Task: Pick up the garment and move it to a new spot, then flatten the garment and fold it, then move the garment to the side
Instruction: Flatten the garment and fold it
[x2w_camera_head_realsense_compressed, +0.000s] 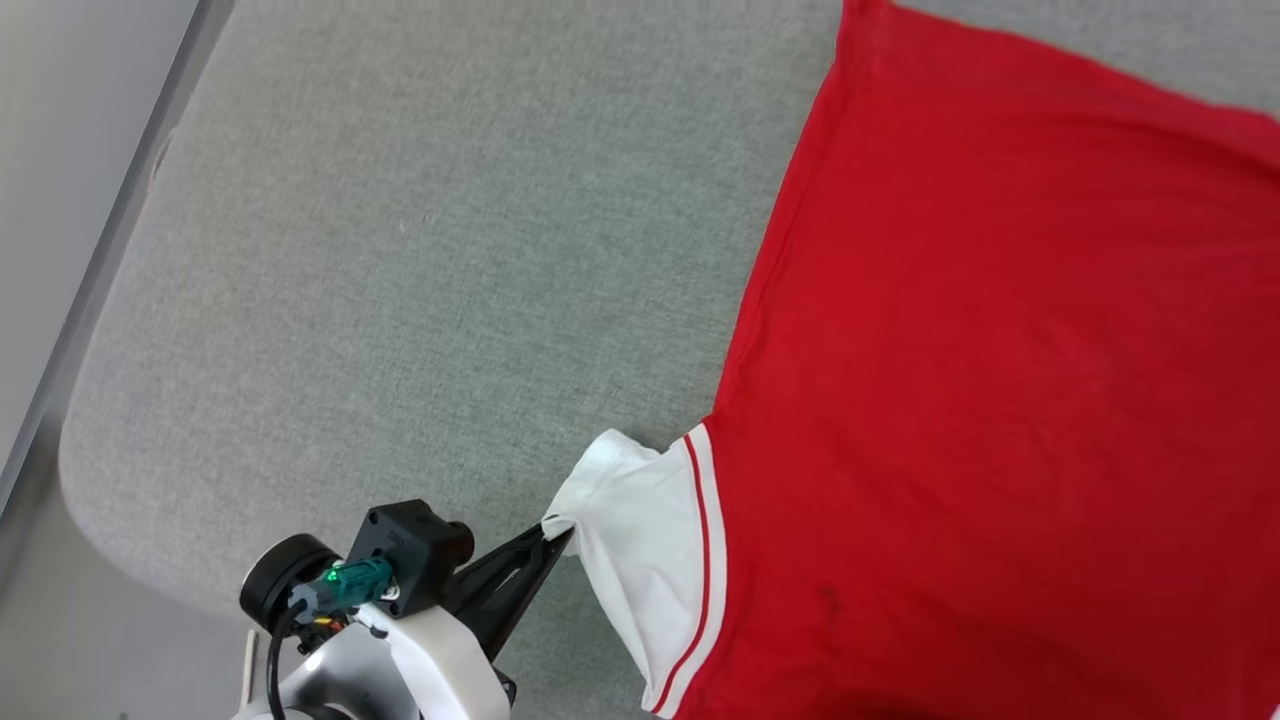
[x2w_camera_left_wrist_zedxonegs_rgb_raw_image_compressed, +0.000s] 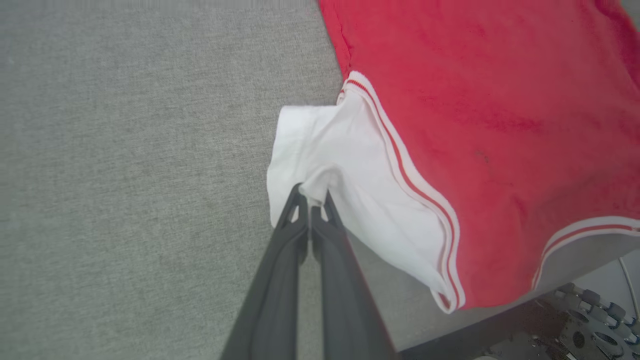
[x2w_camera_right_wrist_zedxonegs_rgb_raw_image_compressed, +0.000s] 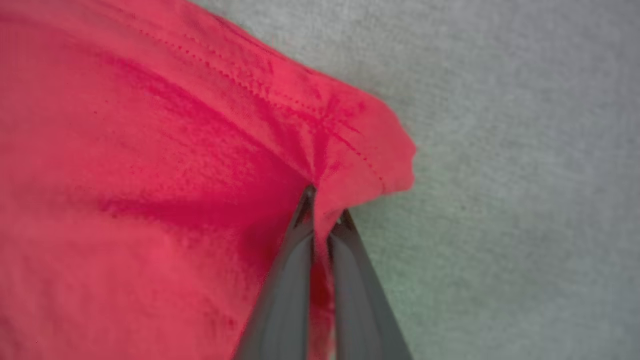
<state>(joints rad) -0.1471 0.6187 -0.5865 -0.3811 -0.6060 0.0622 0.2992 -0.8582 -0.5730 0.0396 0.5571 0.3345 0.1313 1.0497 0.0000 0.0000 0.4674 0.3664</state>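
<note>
The garment (x2w_camera_head_realsense_compressed: 1000, 350), a red T-shirt with a white sleeve, lies spread with its plain red side up on the grey padded surface (x2w_camera_head_realsense_compressed: 420, 250). My left gripper (x2w_camera_head_realsense_compressed: 553, 535) is shut on the edge of the white sleeve (x2w_camera_head_realsense_compressed: 640, 540), near the bottom of the head view. The left wrist view shows the sleeve (x2w_camera_left_wrist_zedxonegs_rgb_raw_image_compressed: 345, 165) bunched between the closed fingers of that gripper (x2w_camera_left_wrist_zedxonegs_rgb_raw_image_compressed: 311, 197). In the right wrist view my right gripper (x2w_camera_right_wrist_zedxonegs_rgb_raw_image_compressed: 322, 210) is shut on a puckered red hem corner of the garment (x2w_camera_right_wrist_zedxonegs_rgb_raw_image_compressed: 350, 150), which lies over the grey surface.
The grey surface's rounded corner (x2w_camera_head_realsense_compressed: 90, 470) and left edge border a pale floor (x2w_camera_head_realsense_compressed: 50, 150). Open grey fabric stretches left of the garment. In the left wrist view the surface's near edge and some metal parts (x2w_camera_left_wrist_zedxonegs_rgb_raw_image_compressed: 580, 310) show at the lower right.
</note>
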